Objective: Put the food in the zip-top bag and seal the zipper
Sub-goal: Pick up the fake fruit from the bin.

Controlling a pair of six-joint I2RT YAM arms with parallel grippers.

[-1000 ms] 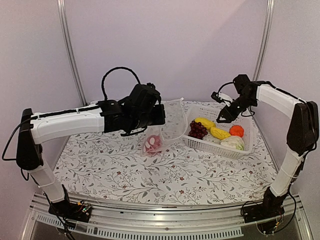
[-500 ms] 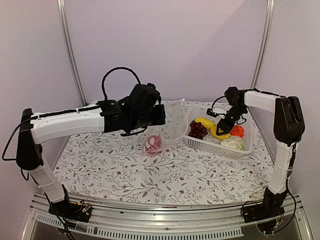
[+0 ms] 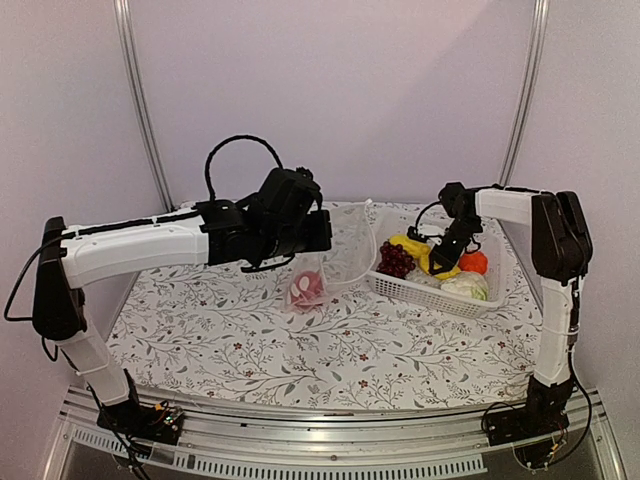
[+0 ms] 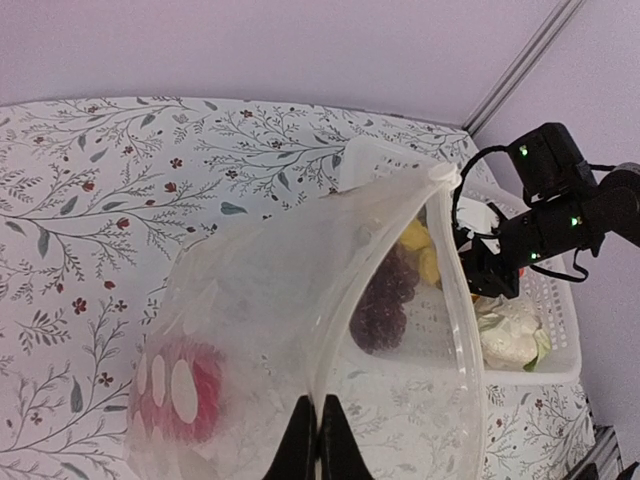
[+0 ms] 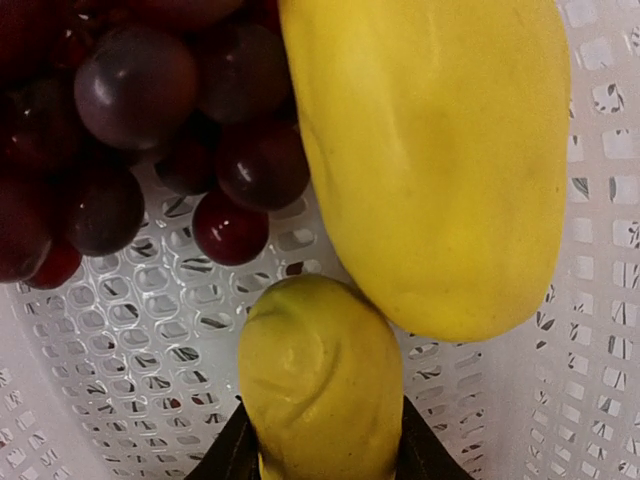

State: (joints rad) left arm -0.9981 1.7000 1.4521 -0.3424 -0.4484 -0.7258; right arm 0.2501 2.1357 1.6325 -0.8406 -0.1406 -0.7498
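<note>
The right tool [image 5: 322, 452] pinches the small yellow piece [image 5: 320, 365] beside grapes [image 5: 130, 130] in the basket [image 5: 130, 400]; left tool [image 4: 318, 440] clamps the zip-top bag [image 4: 270, 290]

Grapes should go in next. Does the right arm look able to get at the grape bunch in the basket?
Probably yes. The right gripper is down in the white basket, and the grape bunch lies uncovered right beside it. Its fingers straddle the small yellow piece, though.

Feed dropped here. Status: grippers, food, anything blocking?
Left gripper shut on zip-top bag rim. Right gripper astride small yellow piece in basket, grip unconfirmed. Red piece bagged. Nothing blocking.
</note>
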